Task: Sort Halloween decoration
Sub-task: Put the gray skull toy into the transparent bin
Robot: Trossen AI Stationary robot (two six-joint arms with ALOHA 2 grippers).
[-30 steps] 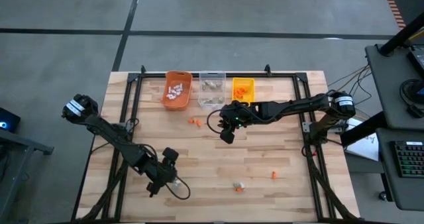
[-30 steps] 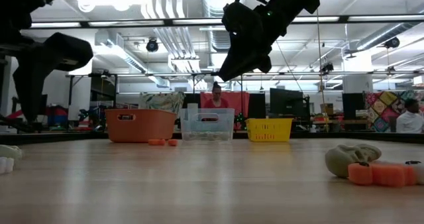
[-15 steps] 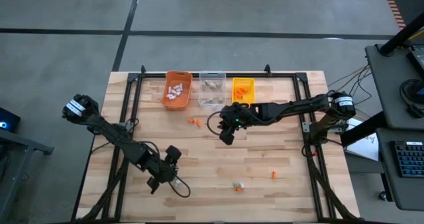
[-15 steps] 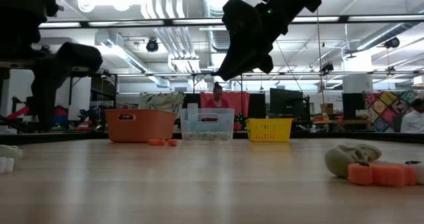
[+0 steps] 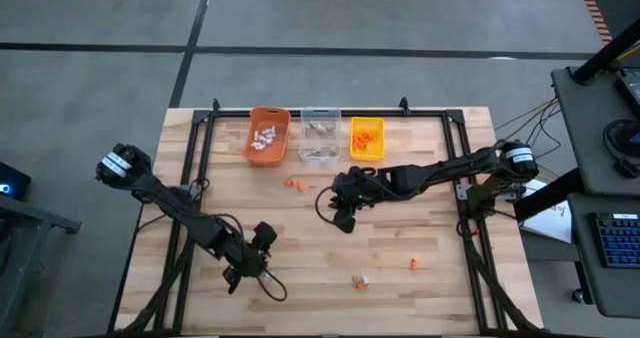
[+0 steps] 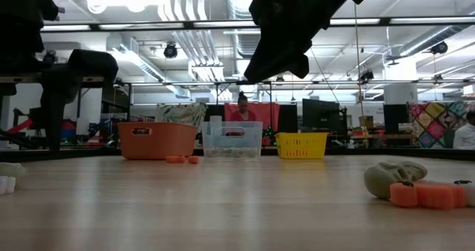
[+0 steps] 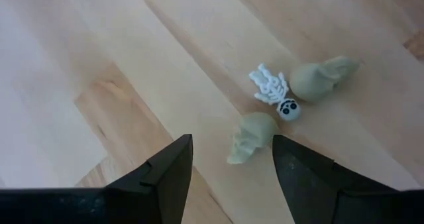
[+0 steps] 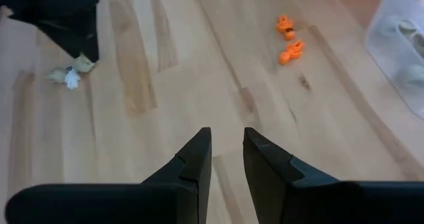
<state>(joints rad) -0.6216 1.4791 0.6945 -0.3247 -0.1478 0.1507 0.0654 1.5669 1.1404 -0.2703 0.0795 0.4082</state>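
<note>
Shifted slightly toward the table's near side since a second ago: right gripper (image 5: pixel 345 221), now just past mid-table, fingers (image 8: pixel 196 159) nearly together with a narrow gap, nothing between them. Moved a little right over the same interval: left gripper (image 5: pixel 262 268), at the near left of the light wooden slatted table (image 5: pixel 430 228), fingers (image 7: pixel 167 171) spread apart, hovering above a small cluster of trinkets.

Cluster under the left gripper: two grey-tan skull-shaped trinkets (image 7: pixel 250 137) with a tiny white skeleton figure (image 7: pixel 273 91) between them, the skeleton touching or nearly touching both.

Far edge, left to right: orange rectangular plastic bin (image 5: pixel 267 135) holding white pieces; clear rectangular plastic bin (image 5: pixel 320 134) holding grey-tan pieces; yellow rectangular plastic bin (image 5: pixel 367 138) holding orange pieces.

Loose decorations elsewhere: two small bright orange trinkets (image 5: pixel 292 184) just near of the orange bin, close to each other, also seen in the right wrist view (image 8: pixel 289 41); one grey-tan skull with an orange piece touching it (image 5: pixel 359 280) at the near centre, large in the low view (image 6: pixel 395 178); one single orange trinket (image 5: pixel 412 265) to its right, apart from it.

Background of the low view: seated person (image 6: pixel 241 108) beyond the bins.
</note>
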